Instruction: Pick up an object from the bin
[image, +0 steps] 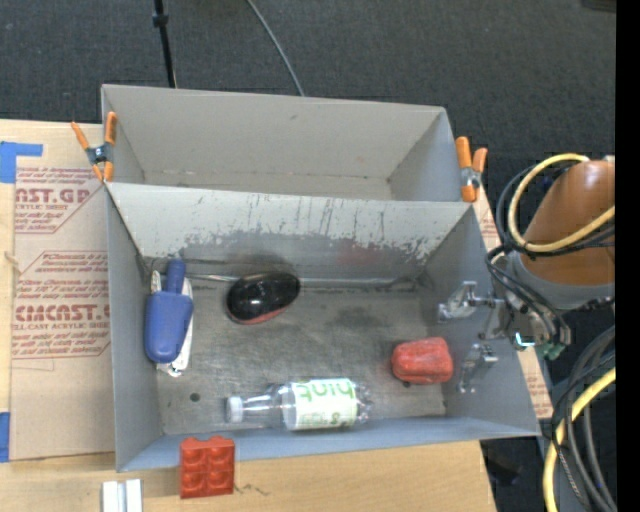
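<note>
1. Gripper (468, 335) – hangs low against the right wall of the bin (330, 335), the side from which the arm enters. Its two fingers stand well apart, open, with nothing between them.
2. Nearest thing – one red rounded lump (421, 361), lying on the floor at front right, just beside the gripper's nearer finger. It is beside the fingers, not enclosed by them. Judged by nearness, it is the likeliest thing to be picked.
3. Clear plastic bottle (300, 405) with a green label: one, lying on its side along the front wall, where a round body would tend to settle.
4. Black computer mouse (262, 297) with a red lower edge: one, resting flat near the back wall, left of centre.
5. Blue-handled brush (168, 320): one, lying lengthwise against the foot of the left wall.
6. Count: four things inside the bin, one of each kind, all well apart, so no neighbour should hinder a grasp.
7. Red studded toy brick (207, 467): one, outside the front wall and not part of the bin's contents.
</note>
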